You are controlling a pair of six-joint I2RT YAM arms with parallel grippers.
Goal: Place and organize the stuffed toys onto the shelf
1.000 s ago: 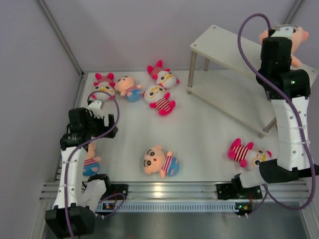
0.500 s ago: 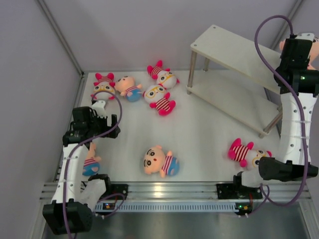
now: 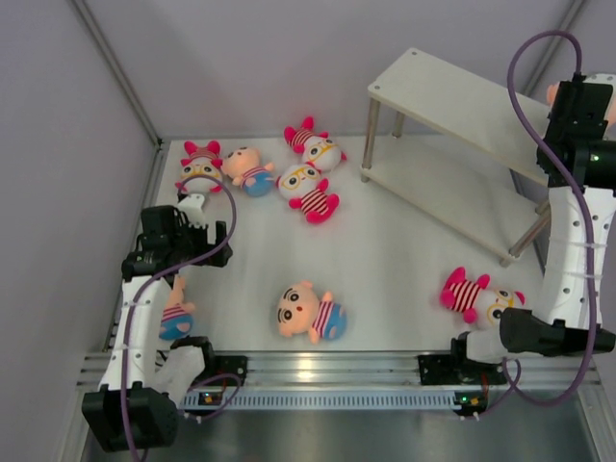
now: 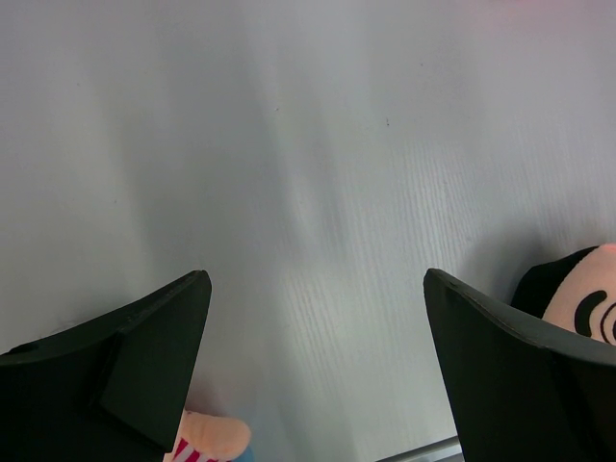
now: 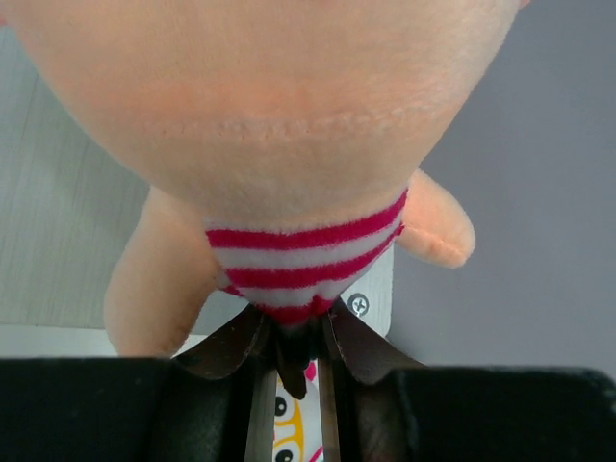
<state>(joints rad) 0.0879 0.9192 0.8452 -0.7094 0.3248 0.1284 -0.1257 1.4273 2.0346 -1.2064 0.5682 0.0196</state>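
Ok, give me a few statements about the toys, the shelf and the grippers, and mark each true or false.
1. The right gripper is shut on a peach doll in a striped shirt. True.
2. The left gripper grips a pink doll. False: it is open above the bare table, with nothing between its fingers.
3. Four pink dolls lie on the table. True.
4. Four dolls are lined up on the top board of the shelf. False: the top view shows no row of dolls on the shelf.
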